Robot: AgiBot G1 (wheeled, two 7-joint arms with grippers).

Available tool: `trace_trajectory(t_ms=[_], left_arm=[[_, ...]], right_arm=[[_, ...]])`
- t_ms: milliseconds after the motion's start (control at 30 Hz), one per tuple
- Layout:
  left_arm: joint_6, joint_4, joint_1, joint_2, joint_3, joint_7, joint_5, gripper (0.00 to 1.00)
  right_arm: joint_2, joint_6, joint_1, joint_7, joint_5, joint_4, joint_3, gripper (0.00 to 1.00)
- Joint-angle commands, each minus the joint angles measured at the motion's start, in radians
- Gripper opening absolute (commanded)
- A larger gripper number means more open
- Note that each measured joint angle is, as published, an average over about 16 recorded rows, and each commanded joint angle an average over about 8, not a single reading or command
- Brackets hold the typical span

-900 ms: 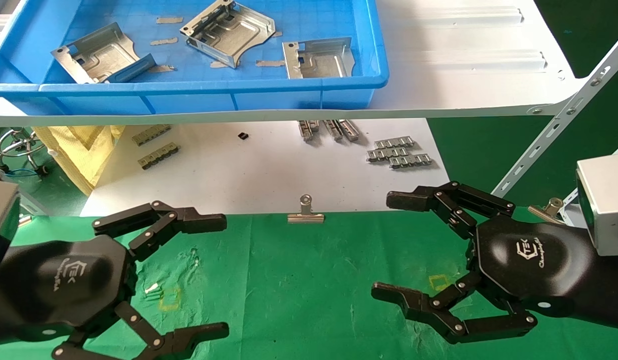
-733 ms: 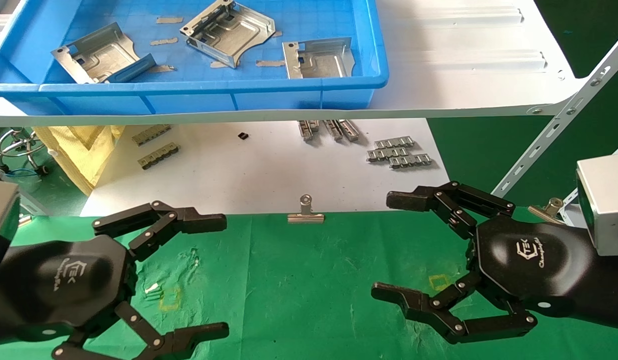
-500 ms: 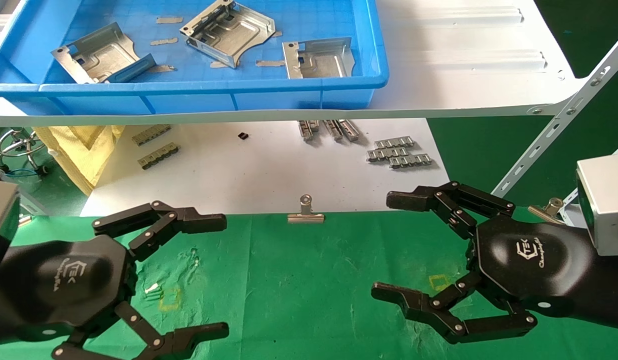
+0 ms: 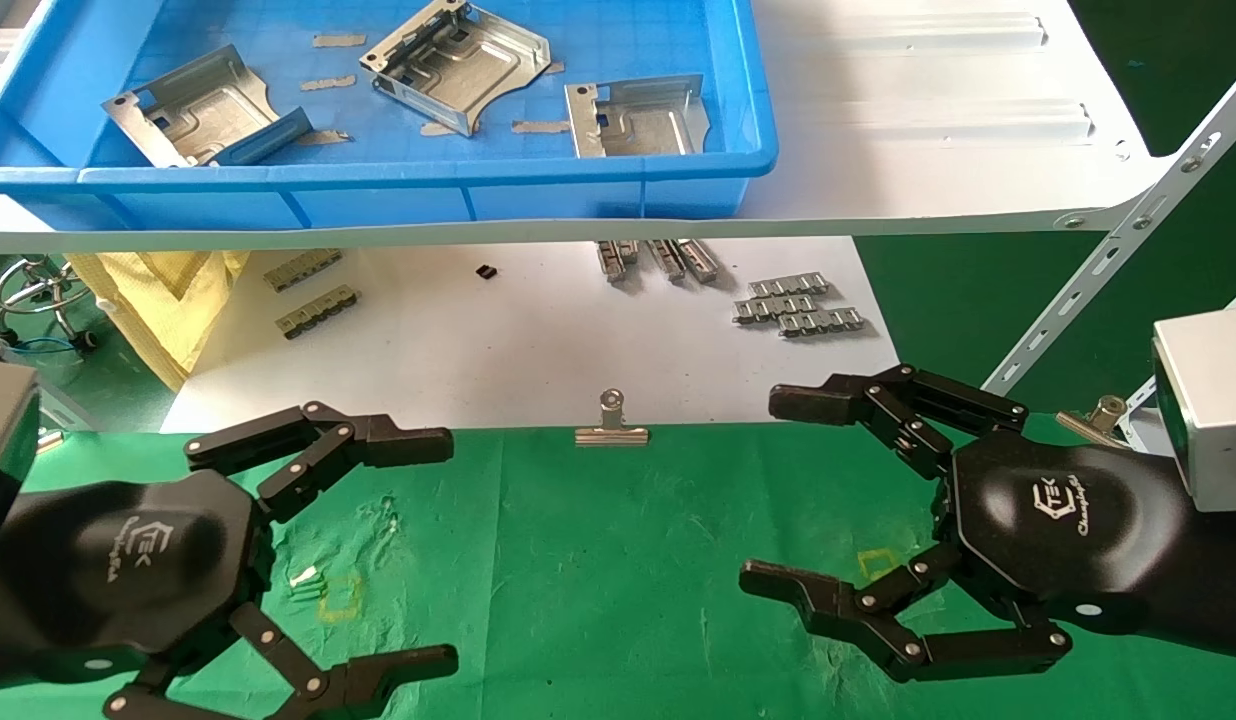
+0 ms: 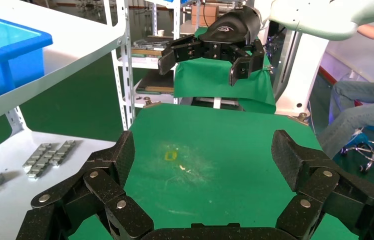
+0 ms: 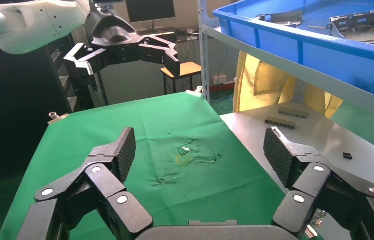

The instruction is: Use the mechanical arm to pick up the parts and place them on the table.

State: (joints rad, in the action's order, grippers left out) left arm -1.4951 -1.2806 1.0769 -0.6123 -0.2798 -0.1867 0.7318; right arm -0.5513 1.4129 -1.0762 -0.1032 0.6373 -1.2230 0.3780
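With both the left gripper (image 4: pixel 433 545) and right gripper (image 4: pixel 778 495) spread wide and empty, pinch each thin, stiff, likely slippery part (image 4: pixel 638 115) by a bent flange

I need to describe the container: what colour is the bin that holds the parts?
Bright blue bin; clearest in the head view.
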Motion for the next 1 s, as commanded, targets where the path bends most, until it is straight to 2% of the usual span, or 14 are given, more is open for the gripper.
trace_trajectory(t_ms=[33, 700, 833, 1000], left_arm=[[0.000, 0.000, 0.000, 0.000, 0.000, 0.000, 0.000, 1.00], [0.001, -0.001, 0.007, 0.000, 0.002, -0.003, -0.001, 1.00], [0.025, 0.007, 0.064, 0.001, 0.006, -0.026, 0.014, 1.00], [0.097, 0.066, 0.225, -0.030, -0.009, -0.077, 0.093, 1.00]], right_arm=[[0.000, 0.000, 0.000, 0.000, 0.000, 0.000, 0.000, 0.00], [0.000, 0.000, 0.000, 0.000, 0.000, 0.000, 0.000, 0.00], [0.000, 0.000, 0.000, 0.000, 0.000, 0.000, 0.000, 0.00], [0.000, 0.000, 0.000, 0.000, 0.000, 0.000, 0.000, 0.00]])
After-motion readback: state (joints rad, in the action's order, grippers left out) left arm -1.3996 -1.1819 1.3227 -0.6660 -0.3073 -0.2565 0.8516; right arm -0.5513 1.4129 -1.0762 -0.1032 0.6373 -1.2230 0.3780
